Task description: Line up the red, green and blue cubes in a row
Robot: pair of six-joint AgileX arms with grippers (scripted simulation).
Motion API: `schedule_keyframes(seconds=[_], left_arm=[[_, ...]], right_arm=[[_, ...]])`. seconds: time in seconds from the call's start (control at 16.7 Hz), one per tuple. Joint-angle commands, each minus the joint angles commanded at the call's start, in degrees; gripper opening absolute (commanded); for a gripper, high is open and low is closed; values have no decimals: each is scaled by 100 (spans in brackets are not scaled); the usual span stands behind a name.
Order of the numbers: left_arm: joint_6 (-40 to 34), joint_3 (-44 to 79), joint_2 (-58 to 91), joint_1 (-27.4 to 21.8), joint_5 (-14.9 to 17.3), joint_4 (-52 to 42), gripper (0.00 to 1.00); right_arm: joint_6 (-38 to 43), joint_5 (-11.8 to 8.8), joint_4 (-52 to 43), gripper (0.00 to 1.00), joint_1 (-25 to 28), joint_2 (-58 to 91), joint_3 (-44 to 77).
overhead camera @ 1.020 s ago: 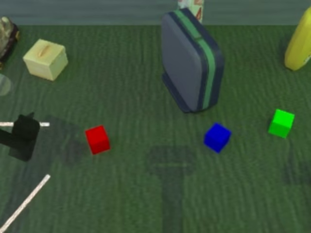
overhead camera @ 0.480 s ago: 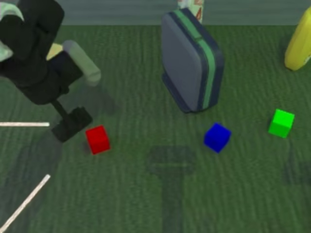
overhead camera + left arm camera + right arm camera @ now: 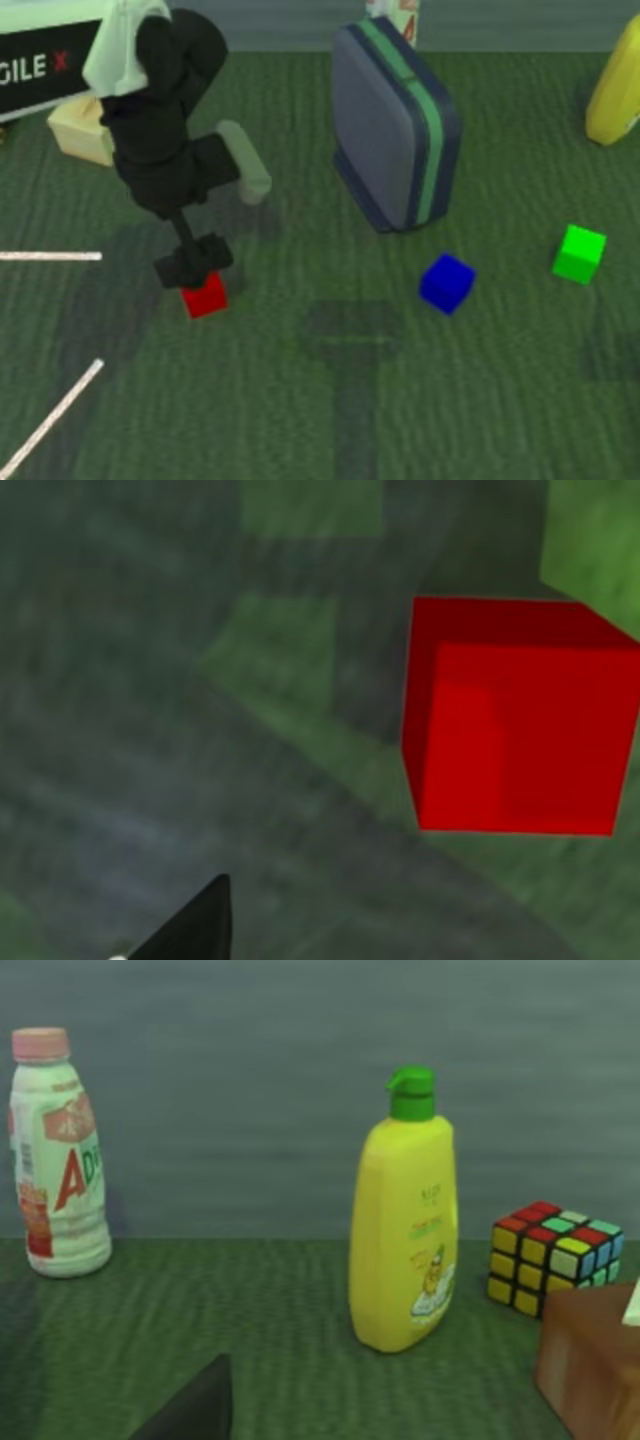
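Your small bright red cube [image 3: 205,297] sits on the dark green textured worktop [image 3: 300,400] toward its left, with the left hand [image 3: 193,262] directly over its far edge; you cannot tell whether that hand's fingers are apart or together. In the left wrist view the red cube [image 3: 515,718] fills much of the frame, resting flat. The deep blue cube [image 3: 446,283] lies well to the right, the bright green cube [image 3: 579,253] farther right still. Behind the blue cube a grey case with a green stripe [image 3: 395,125] stands upright. A pale cream block [image 3: 78,138] lies behind the left arm. The right arm is out of the top view; its wrist camera shows a yellow bottle [image 3: 404,1230].
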Motion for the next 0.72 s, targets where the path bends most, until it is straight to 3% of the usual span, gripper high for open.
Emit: schedule_keyframes(seconds=[0.42,0.72], left_arm=[[18,17,51,17,-1,5,100],[33,-441,461,2,4,890,100]], right_arm=[[0,0,0,100,0,0,0],[0,0,0,100,0,0,0]])
